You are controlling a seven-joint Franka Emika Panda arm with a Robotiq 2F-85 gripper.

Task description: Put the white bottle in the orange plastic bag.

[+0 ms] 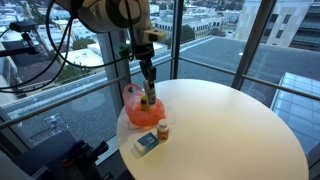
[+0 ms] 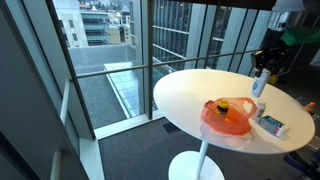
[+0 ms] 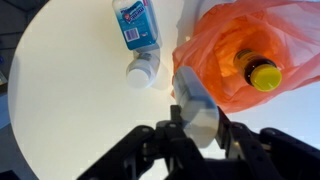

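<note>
While hand (image 3: 197,126) grips white bottle (image 3: 192,88), orange bag (image 3: 213,48) beside.

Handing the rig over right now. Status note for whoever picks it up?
Gripper: shut on the white bottle, which it holds at the edge of the orange plastic bag.
Bag: on the table, mouth open. A yellow-capped bottle already lies inside.
Outside the bag, on the table: a small capped bottle and a blue-labelled packet.
Done: white bottle is in the grasp, next to the bag.
Left: the bottle is not yet inside. Likely next: centre it over the opening, lower it, release, then back off.
</note>
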